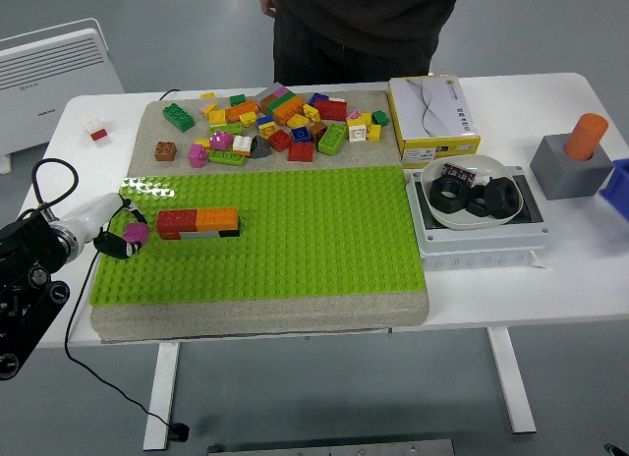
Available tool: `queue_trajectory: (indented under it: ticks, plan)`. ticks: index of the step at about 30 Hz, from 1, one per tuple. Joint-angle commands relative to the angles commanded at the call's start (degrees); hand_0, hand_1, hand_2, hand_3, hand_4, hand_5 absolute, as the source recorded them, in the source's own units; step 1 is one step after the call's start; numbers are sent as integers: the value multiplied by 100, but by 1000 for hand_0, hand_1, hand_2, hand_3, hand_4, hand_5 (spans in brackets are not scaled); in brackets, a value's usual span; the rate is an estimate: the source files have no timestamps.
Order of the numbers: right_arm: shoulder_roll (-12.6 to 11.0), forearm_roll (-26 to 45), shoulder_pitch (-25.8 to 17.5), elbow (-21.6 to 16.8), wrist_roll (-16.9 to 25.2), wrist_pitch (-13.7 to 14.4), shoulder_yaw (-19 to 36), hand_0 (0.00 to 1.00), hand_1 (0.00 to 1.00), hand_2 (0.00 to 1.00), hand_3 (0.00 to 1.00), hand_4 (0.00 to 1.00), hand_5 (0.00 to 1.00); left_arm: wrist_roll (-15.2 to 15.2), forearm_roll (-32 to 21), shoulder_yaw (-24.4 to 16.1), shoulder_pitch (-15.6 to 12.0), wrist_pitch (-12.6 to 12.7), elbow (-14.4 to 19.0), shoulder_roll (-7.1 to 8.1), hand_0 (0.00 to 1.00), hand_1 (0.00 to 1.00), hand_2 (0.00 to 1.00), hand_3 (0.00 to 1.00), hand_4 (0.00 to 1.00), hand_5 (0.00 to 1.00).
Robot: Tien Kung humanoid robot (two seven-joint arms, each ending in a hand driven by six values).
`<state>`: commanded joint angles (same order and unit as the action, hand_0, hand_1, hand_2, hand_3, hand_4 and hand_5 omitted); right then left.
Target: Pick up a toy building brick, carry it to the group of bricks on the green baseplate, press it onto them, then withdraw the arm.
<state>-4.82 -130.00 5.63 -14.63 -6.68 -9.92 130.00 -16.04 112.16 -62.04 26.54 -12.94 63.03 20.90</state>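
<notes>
My left hand (116,234) comes in from the left edge, its black fingers curled around a small magenta brick (137,234) at the left edge of the green baseplate (295,250). Just right of that brick sits the built group (198,223): a red brick and an orange brick in a row on a dark and white lower layer. The magenta brick is close to the group's left end, a small gap apart. Loose bricks (275,122) of many colours lie in a pile on the tan mat behind the baseplate. My right hand is out of view.
A white bowl (479,191) with black rings sits in a grey tray right of the baseplate. A yellow box (432,117) stands behind it, a grey block with an orange cylinder (575,161) at far right. A person (364,24) stands at the far side. A black cable loops by my left arm.
</notes>
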Motion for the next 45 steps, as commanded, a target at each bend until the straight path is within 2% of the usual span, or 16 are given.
queue_trajectory:
  ticks: [3,4,9,10,15,16,23,26,29,32,35,40,45]
  plan:
    - [-2,0,-4,-2,-3,-2,0,672,631,676,697,698,984,21,-15,-11,18,42,36,15,998,963,911,469,648,2]
    - [-2,0,-4,-2,-3,-3,0,672,631,676,697,698,983,24,-20,-12,24,50,47,20,992,939,872,397,708,2]
    - [-1,0,-2,-5,-5,-7,0,672,631,676,697,698,983,15,-60,-5,68,104,86,35,992,939,872,397,708,2]
    - [0,0,-3,-5,-6,-7,0,670,632,675,696,696,979,10,-65,-4,73,113,85,35,986,923,848,374,654,2]
    - [5,0,-7,-5,-7,-8,0,670,632,675,696,696,979,-32,-79,-14,87,117,108,43,986,923,848,374,654,2]
    - [5,0,-8,-6,-7,-9,0,670,631,675,696,697,977,-49,-85,-20,96,108,130,51,979,918,838,343,634,2]
    - [-4,0,-16,-12,-12,-11,0,669,632,675,696,698,974,-258,-142,-30,140,-43,430,115,968,913,826,321,610,2]
    - [-20,0,-19,-23,-18,-18,0,669,632,675,696,698,974,-467,-145,-150,154,-195,626,52,968,913,826,321,610,2]
    - [-35,0,-31,-29,-23,-26,0,671,631,674,696,700,973,-695,-99,-392,151,-290,766,-135,948,902,812,308,593,2]
    - [-53,0,-48,-30,-27,-32,0,671,631,674,696,700,973,-943,-32,-698,124,-316,925,-457,948,902,812,308,593,2]
    - [-66,0,-65,-23,-29,-33,0,671,631,674,695,700,973,-1140,69,-864,65,-239,1142,-808,943,892,804,300,573,2]
    - [-84,0,-86,-10,-36,-27,0,671,632,675,696,701,970,-1403,262,-739,15,-64,1446,-1278,933,887,800,288,556,3]
    - [-100,0,-107,1,-46,-24,0,671,632,675,696,701,970,-1606,488,-425,-75,140,1871,-1500,933,887,800,288,556,3]
